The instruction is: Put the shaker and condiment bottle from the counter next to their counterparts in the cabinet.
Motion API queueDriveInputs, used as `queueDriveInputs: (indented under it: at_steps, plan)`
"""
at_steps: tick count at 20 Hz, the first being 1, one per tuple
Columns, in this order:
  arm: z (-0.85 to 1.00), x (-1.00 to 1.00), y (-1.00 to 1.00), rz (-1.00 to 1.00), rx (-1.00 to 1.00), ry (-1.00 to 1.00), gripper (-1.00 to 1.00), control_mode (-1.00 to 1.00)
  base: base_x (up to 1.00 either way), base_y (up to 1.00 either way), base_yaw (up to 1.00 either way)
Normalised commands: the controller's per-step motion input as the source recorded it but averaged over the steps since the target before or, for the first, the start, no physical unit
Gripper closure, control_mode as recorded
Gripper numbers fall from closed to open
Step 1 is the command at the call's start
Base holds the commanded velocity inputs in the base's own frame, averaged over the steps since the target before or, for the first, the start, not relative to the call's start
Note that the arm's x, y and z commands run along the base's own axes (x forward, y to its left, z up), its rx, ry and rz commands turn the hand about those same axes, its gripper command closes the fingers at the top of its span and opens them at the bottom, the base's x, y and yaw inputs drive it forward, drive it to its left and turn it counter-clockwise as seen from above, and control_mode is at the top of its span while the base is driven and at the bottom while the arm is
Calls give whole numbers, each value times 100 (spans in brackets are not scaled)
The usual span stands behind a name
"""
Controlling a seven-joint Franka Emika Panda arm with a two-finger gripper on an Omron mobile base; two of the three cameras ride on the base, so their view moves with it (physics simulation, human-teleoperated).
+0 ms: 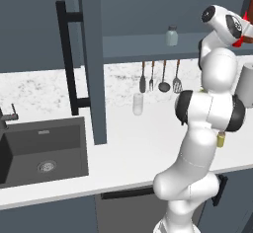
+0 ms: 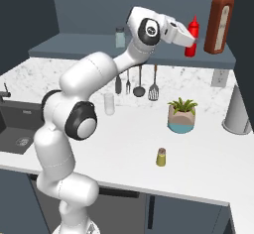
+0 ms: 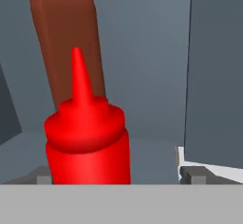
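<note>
The right base view shows the cabinet point(image 2: 74, 44) shelf across the upper frame with the brown-red bottle point(image 2: 219, 22) and red condiment bottle point(image 2: 191, 35) upright at upper right – the gripper point(image 2: 191, 40) reaches it. In the hand view its fingers point(image 3: 192, 174) stand apart, released, the bottle between them; in the right base view white counter point(image 2: 198, 158) runs below the shelf – a small yellow shaker point(image 2: 161, 157) stands there

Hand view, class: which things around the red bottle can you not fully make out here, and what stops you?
- Red bottle: its base is hidden behind the gripper's grey body in the hand view.
- Brown bottle: top cut off by the upper edge, lower part hidden behind the red bottle.
- Gripper: of its fingers just the tips show, standing wide either side of the red bottle; contact cannot be judged.
</note>
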Motion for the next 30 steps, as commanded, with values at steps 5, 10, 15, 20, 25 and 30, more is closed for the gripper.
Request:
queueDriveInputs:
  at_steps: [5, 10, 15, 20, 25, 30]
  plan:
    - [0, -1, 47, 3, 0, 3, -100, -100, 0, 0, 0]
    - [-4, 0, 54, 9, 0, 1, -100, -100, 0, 0, 0]
    - [0, -40, 15, 10, 1, 0, -100, -100, 0, 0, 0]
    - [-2, -67, 3, 6, 2, 0, -100, -100, 0, 0, 0]
    - [-31, -93, 21, 6, 0, 0, -100, -100, 0, 0, 0]
    - [-27, -100, 11, -3, 0, 0, -100, -100, 0, 0, 0]
